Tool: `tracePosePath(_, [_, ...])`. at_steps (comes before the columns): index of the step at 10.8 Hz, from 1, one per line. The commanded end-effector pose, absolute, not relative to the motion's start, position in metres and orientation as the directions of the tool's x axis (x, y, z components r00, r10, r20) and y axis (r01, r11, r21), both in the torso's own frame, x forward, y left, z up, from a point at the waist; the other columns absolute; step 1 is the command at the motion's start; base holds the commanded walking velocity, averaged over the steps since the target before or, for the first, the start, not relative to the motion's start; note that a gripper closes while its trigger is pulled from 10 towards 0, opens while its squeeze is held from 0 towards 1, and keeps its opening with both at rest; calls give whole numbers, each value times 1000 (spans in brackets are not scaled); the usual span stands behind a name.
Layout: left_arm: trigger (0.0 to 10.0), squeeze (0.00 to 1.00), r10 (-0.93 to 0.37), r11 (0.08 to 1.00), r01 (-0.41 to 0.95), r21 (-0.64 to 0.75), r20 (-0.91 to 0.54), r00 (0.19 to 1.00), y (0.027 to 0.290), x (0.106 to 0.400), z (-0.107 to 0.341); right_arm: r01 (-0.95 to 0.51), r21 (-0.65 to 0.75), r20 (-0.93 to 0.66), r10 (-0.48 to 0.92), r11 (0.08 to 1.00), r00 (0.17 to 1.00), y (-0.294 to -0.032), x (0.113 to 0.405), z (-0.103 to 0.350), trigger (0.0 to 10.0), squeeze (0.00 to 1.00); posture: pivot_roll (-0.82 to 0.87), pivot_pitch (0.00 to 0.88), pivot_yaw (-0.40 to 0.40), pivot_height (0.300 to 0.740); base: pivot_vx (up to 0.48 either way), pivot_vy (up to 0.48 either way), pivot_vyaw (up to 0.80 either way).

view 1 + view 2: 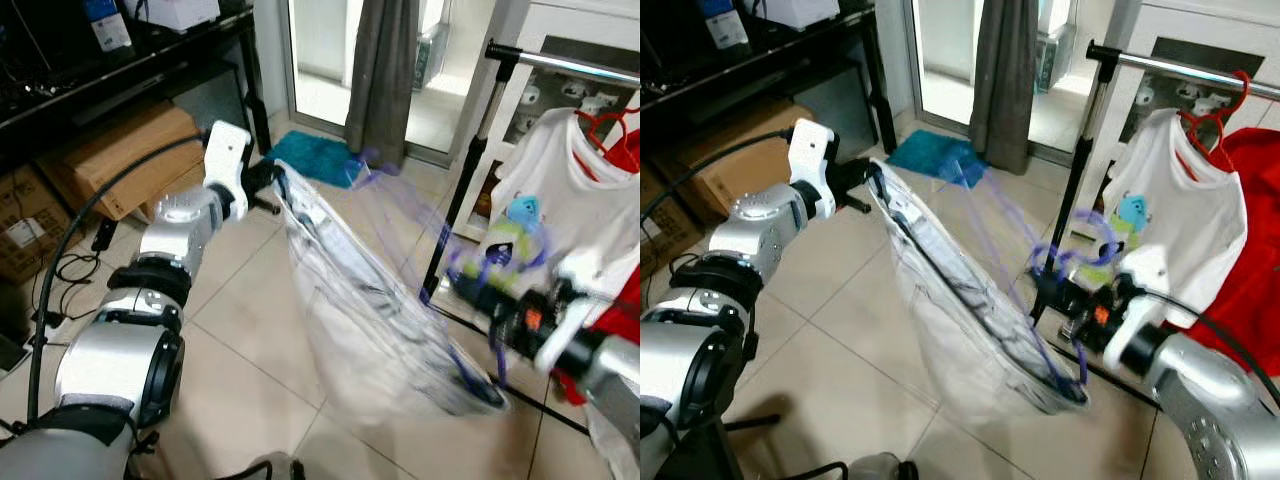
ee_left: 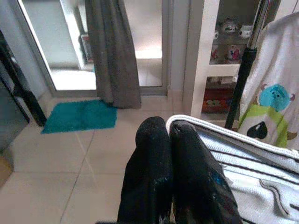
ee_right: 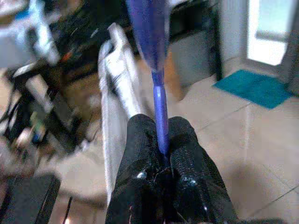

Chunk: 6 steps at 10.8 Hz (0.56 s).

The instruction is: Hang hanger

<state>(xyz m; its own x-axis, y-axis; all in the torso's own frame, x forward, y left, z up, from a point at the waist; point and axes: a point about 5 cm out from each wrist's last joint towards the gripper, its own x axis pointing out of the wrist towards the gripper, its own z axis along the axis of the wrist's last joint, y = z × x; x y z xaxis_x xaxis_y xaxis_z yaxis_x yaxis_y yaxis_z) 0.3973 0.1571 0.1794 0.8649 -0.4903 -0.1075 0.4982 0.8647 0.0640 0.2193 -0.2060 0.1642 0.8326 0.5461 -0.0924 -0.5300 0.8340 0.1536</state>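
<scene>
The right claw [image 1: 1065, 300] pinches the purple hanger [image 3: 160, 109] while the left claw [image 1: 268, 180], closed, holds its white garment's edge away from the rail [image 1: 1180, 68], upper left.

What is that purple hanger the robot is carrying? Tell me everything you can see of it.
The purple hanger looks like thin plastic, motion-blurred, with a curled hook near the right gripper, whose fingers are shut on its bar. A white striped garment hangs on it, stretched across to the left gripper, which pinches the cloth's edge. It is held tilted above the tiled floor, beside the clothes rail, not yet hooked on.
</scene>
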Motion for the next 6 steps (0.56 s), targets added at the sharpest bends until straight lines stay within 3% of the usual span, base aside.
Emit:
tracePosePath(1, [0, 0, -517, 850, 519, 92, -48, 855, 149, 397, 189, -447, 194, 19, 453, 873, 891, -212, 229, 178, 0, 0, 56, 0, 85, 740, 0, 0, 0])
tracePosePath(2, [0, 0, -624, 776, 626, 70, -54, 780, 119, 385, 173, -382, 308, 160, 349, 871, 924, -207, 240, 190, 0, 0, 56, 0, 80, 740, 0, 0, 0])
tracePosePath(4, [0, 0, -761, 648, 761, 10, -23, 648, 63, 360, 160, -246, 381, 185, 187, 891, 965, -205, 257, 190, 0, 0, 51, 0, 74, 740, 0, 0, 0])
tracePosePath(5, [0, 0, -763, 646, 763, -28, 5, 647, 51, 352, 158, -139, 374, 116, 102, 917, 988, -207, 262, 182, 0, 0, 45, 0, 74, 740, 0, 0, 0])
tracePosePath(6, [0, 0, -712, 700, 712, -52, 30, 702, 54, 348, 157, -84, 181, -25, 90, 980, 996, -206, 259, 164, 0, 0, 40, 0, 66, 740, 0, 0, 0])
